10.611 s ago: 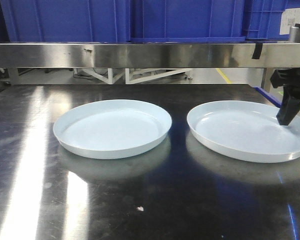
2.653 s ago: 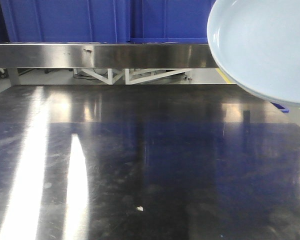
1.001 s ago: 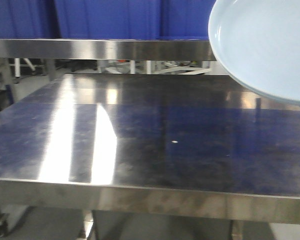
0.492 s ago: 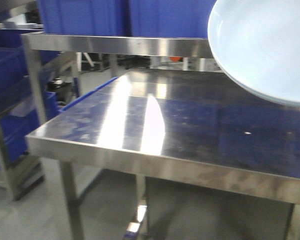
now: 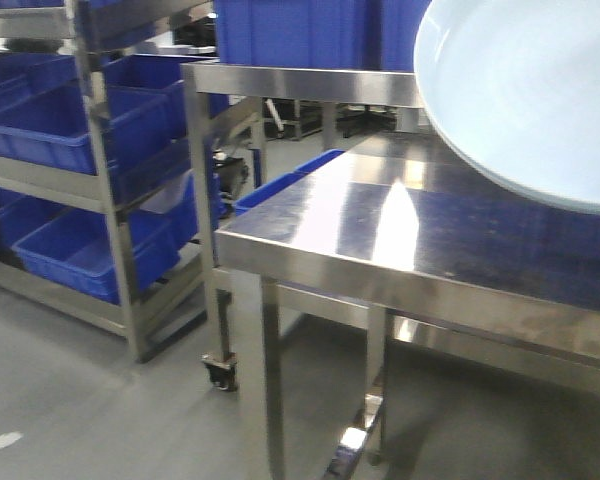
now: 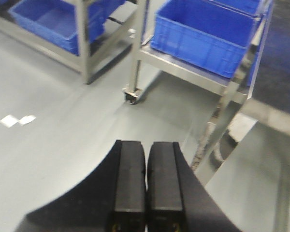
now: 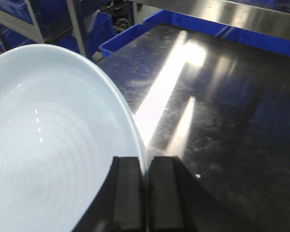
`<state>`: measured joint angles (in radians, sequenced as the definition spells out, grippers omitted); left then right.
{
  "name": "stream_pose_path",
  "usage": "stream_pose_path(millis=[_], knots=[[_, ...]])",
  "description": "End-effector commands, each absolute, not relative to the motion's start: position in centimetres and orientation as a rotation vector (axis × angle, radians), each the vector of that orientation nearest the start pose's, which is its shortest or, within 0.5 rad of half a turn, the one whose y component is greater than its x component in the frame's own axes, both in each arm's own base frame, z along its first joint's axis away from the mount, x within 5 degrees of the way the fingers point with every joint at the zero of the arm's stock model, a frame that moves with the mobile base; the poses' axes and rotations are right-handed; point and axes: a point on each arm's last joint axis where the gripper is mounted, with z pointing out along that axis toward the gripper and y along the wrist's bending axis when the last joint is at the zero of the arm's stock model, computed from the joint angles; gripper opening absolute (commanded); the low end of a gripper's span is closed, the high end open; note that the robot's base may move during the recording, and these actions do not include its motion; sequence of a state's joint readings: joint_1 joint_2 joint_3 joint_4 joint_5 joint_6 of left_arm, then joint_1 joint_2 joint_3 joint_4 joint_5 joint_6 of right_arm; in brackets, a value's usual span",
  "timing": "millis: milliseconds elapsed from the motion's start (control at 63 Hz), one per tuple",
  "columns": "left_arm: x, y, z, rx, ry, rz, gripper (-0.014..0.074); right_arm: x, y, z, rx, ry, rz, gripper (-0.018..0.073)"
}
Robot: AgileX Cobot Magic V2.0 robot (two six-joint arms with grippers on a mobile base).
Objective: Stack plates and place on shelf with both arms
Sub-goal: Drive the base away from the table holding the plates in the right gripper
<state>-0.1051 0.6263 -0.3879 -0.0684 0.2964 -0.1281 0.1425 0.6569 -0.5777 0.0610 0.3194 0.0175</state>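
Note:
A large pale blue-white plate (image 5: 530,90) hangs tilted in the air at the upper right of the front view, above the steel table (image 5: 380,230). In the right wrist view my right gripper (image 7: 146,159) is shut on the rim of this plate (image 7: 48,145), one finger on each side of the rim. I cannot tell whether it is one plate or a stack. In the left wrist view my left gripper (image 6: 146,145) is shut with nothing between its fingers, hanging over the grey floor. The table's upper shelf (image 5: 300,85) carries blue bins.
A metal rack with blue bins (image 5: 90,150) stands at the left on the grey floor. The table's near left corner and legs show. A blue bin (image 6: 203,34) on a low wheeled shelf and a caster (image 6: 131,96) lie ahead of the left gripper.
The front view has pulled back and swung left: the table's corner, its legs, the floor and the bin rack have come into view. The plate keeps its place at upper right.

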Motion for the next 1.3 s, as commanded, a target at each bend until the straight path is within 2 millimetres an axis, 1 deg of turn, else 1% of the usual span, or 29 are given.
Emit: stream_pose_path(millis=[0, 1287], knots=[[13.03, -1.64, 28.03, -0.075, 1.920, -0.229, 0.0088, 13.72, 1.99, 34.22, -0.064, 1.748, 0.164, 0.0048], [13.03, -1.64, 28.03, -0.075, 1.920, -0.229, 0.0088, 13.72, 1.99, 34.22, -0.064, 1.748, 0.164, 0.0048]])
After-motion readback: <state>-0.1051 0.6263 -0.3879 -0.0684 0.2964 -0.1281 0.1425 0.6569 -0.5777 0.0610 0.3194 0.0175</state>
